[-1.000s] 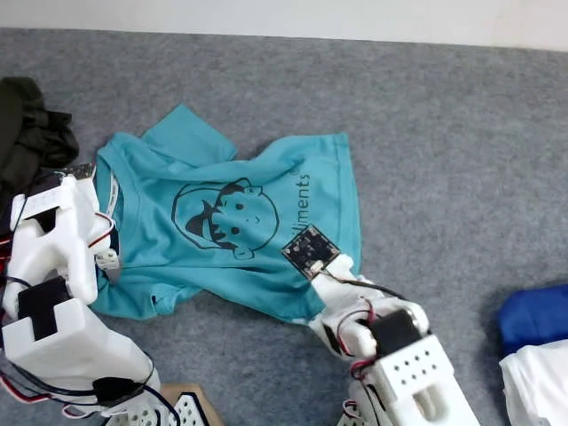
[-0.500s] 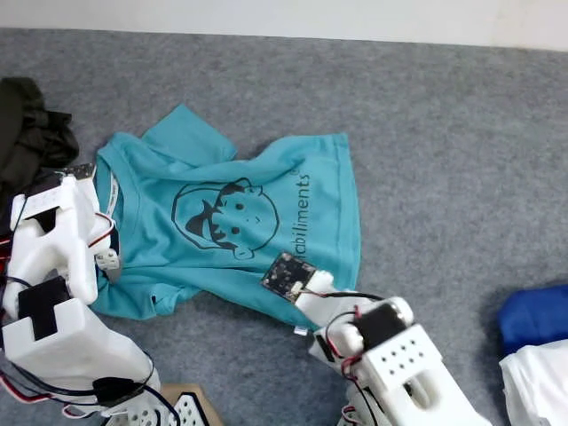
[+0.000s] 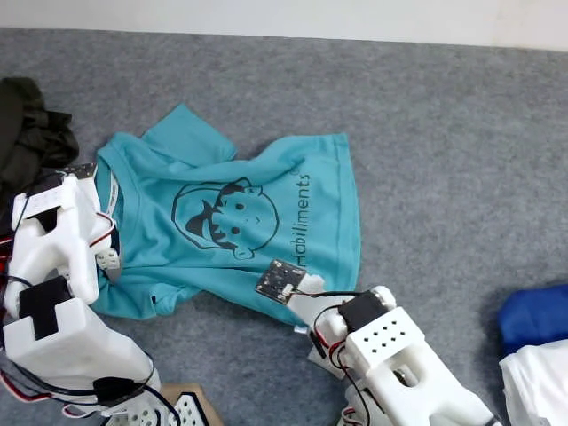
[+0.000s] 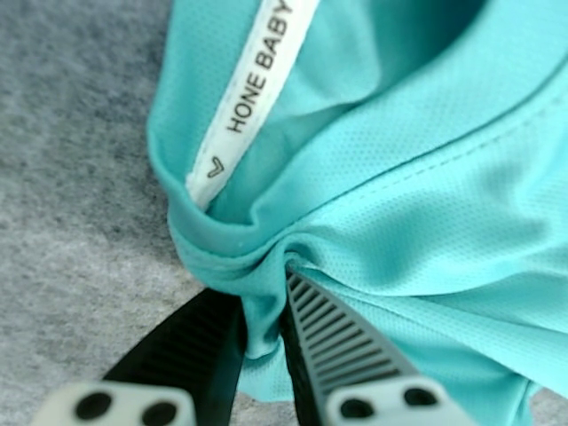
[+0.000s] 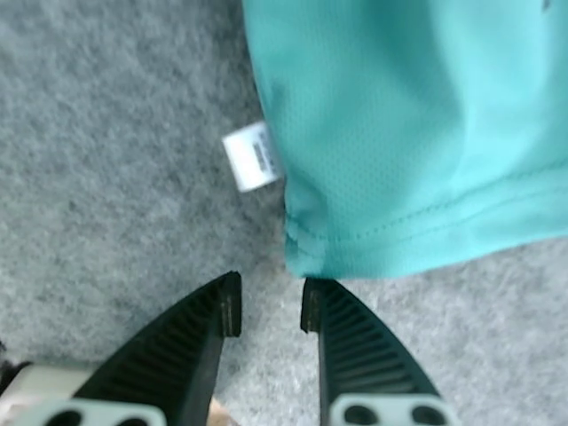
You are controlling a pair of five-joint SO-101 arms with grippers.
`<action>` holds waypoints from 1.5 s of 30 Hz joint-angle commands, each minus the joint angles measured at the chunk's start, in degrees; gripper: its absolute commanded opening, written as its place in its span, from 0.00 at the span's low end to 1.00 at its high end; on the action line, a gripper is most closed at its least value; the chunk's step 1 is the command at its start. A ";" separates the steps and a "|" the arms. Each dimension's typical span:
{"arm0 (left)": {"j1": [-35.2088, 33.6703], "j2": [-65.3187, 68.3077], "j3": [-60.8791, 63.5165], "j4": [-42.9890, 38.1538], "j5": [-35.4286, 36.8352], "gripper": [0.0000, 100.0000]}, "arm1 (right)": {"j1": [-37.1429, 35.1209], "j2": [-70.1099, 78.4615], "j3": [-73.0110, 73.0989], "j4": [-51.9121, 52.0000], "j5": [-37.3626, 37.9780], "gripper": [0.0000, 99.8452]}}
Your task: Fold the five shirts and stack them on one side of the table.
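A teal shirt (image 3: 240,222) with a cartoon face print lies spread flat on the grey table. My left gripper (image 4: 264,297) is shut on a bunched fold of the shirt's collar (image 4: 266,248), beside the white neck label (image 4: 244,98). In the high view that gripper (image 3: 108,259) sits at the shirt's left edge. My right gripper (image 5: 270,288) is narrowly open just off the shirt's hem corner (image 5: 306,257), with nothing between its fingers. A white care tag (image 5: 253,157) sticks out from the hem beside it. The right arm (image 3: 373,342) stands at the shirt's near edge.
A dark garment (image 3: 27,133) is heaped at the far left. A blue shirt (image 3: 532,315) and a white shirt (image 3: 537,382) lie at the right edge. Bare grey surface (image 3: 444,177) stretches to the right of the teal shirt.
The right arm has drawn back off the teal shirt, toward the near side. The left arm keeps its hold on the collar without moving.
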 commanded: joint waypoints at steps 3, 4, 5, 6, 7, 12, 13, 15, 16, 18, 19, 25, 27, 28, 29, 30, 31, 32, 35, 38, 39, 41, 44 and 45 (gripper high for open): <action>1.71 0.13 -2.15 -0.79 -0.35 0.01 | -0.75 0.48 -1.80 -4.97 -2.20 0.13; 1.71 0.13 -2.15 -0.79 -0.35 0.01 | -0.75 0.84 -1.71 -5.76 -2.20 0.13; 1.71 0.13 -2.15 -0.79 -0.35 0.01 | -0.75 0.84 -1.54 -6.64 -2.20 0.13; 1.71 0.13 -2.15 -0.79 -0.35 0.01 | -0.66 0.92 -1.19 -7.16 -2.20 0.13; 1.71 0.13 -2.15 -0.79 -0.35 0.01 | -0.66 0.92 -0.75 -7.69 -2.20 0.13; 1.71 0.13 -2.15 -0.79 -0.35 0.01 | -0.66 0.92 1.89 -10.95 -2.20 0.17; 1.71 0.13 -2.07 -0.79 -0.35 0.01 | -0.57 0.92 2.51 -11.65 -2.20 0.17; 1.71 0.13 -2.07 -0.79 -0.35 0.01 | -0.40 0.92 3.65 -12.53 -1.93 0.15; 1.63 0.13 -2.07 -0.70 -0.35 0.01 | -0.40 0.92 4.09 -12.79 -0.88 0.14; 1.54 0.13 -2.07 -0.53 -0.35 0.01 | -0.31 0.92 5.23 -12.88 2.02 0.11; 1.54 0.13 -2.07 -0.53 -0.35 0.01 | -0.31 0.92 5.58 -12.88 2.99 0.09; 1.63 0.13 -2.07 -0.44 -0.35 0.01 | 0.22 0.75 6.20 -12.88 5.89 0.01; 1.71 0.13 -2.07 -0.35 -0.35 0.01 | 2.24 0.40 5.85 -12.88 5.98 0.01; 1.71 0.04 -2.07 -0.35 -0.35 0.01 | 3.82 0.40 5.67 -12.88 5.98 0.01; 1.80 0.04 -2.07 -0.26 -0.35 0.01 | 5.67 0.31 5.49 -12.88 6.51 0.01; 2.15 -0.04 -2.33 -0.26 -0.26 0.01 | 7.52 0.31 4.79 -12.88 7.56 0.01; 2.95 -0.04 -3.21 0.35 -0.26 0.01 | 9.10 0.31 3.82 -12.70 8.35 0.01; 3.65 -0.04 -4.35 2.55 -0.26 0.01 | 10.86 0.31 2.68 -12.53 8.53 0.01; 5.76 -0.04 -10.07 10.90 -0.26 0.01 | 15.16 0.31 -1.54 -11.30 8.35 0.01; 7.43 -0.04 -17.19 19.25 -0.26 0.01 | 17.10 0.31 -7.78 -6.29 8.35 0.01; 7.69 -0.04 -19.30 21.45 -0.26 0.01 | 17.45 0.31 -9.98 -4.44 8.26 0.01; 8.04 -0.04 -23.60 25.58 -0.26 0.01 | 18.15 0.31 -14.55 -1.27 6.24 0.01; 8.57 -0.04 -29.23 29.54 -0.26 0.01 | 18.95 0.40 -20.09 -0.31 2.90 0.01; 8.57 -0.04 -30.64 29.89 -0.26 0.01 | 18.95 0.66 -21.67 -0.31 2.20 0.01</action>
